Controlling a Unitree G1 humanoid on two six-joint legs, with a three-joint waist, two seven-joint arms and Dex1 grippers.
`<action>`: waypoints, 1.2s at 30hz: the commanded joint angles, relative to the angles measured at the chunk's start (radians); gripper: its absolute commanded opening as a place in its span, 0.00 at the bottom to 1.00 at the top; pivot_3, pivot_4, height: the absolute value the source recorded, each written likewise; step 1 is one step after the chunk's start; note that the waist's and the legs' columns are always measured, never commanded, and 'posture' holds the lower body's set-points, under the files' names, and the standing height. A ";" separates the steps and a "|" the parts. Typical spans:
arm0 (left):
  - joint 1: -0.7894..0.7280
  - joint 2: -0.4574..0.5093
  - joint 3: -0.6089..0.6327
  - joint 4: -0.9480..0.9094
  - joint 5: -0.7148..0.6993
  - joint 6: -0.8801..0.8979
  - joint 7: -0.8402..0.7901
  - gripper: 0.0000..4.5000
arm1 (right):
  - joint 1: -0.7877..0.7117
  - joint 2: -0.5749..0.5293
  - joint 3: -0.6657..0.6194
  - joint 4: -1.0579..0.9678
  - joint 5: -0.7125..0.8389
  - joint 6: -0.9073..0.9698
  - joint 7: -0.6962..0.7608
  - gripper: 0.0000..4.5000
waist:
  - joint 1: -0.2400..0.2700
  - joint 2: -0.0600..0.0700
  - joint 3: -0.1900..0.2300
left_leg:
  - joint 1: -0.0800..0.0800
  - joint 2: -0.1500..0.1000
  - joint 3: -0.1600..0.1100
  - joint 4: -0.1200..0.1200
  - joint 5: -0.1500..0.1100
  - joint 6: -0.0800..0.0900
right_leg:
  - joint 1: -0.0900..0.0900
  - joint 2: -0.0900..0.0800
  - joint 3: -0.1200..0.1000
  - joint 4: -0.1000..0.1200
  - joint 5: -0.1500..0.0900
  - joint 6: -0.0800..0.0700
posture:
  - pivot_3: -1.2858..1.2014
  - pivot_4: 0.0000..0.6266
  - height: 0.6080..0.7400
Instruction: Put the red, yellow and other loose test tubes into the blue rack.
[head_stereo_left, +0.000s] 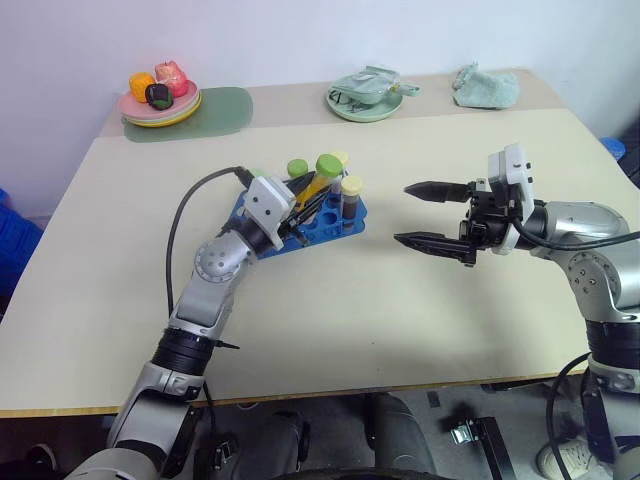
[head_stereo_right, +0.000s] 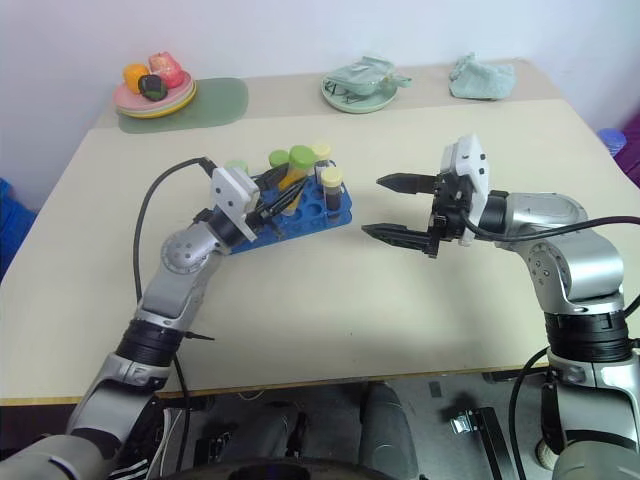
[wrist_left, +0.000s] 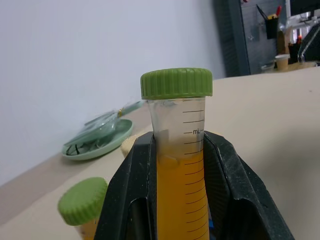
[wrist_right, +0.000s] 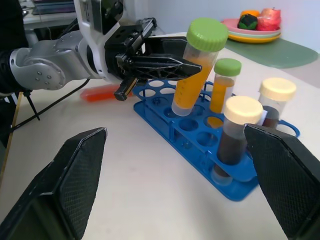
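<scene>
My left tool (wrist_right: 172, 62) clenches the stiff, slippery yellow tube (wrist_right: 192, 75) mid-body (cap-heavy, liquid-filled) over the blue rack (wrist_right: 200, 145); right tool (head_stereo_left: 432, 214) released.

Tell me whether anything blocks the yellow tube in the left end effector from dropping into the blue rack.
Nothing visible does. The left end effector holds the green-capped yellow tube tilted over open holes of the blue rack; the seated tubes stand in other holes beside it.
</scene>
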 joint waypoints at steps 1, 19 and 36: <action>-0.024 -0.019 0.028 0.021 0.027 -0.040 0.016 0.16 | -0.004 -0.016 -0.035 -0.037 0.017 -0.004 -0.005 1.00 | 0.000 0.000 0.000 | 0.000 0.000 0.000 0.000 0.000 0.000 | 0.000 0.000 0.000 0.000 0.000 0.000 | 0.52 0.24 1.00; -0.045 -0.122 0.074 0.138 0.005 -0.042 0.019 0.16 | -0.009 -0.033 -0.039 -0.028 0.005 -0.015 -0.009 1.00 | 0.002 0.000 0.000 | 0.000 0.000 0.000 0.000 0.000 0.000 | 0.000 0.000 0.000 0.000 0.000 0.000 | 0.52 0.24 1.00; 0.023 -0.128 0.100 0.050 -0.030 0.034 -0.008 0.16 | -0.026 -0.035 -0.029 -0.003 -0.002 -0.035 -0.003 1.00 | 0.001 0.000 0.000 | 0.000 0.000 0.000 0.000 0.000 0.000 | 0.000 0.000 0.000 0.000 0.000 0.000 | 0.52 0.24 1.00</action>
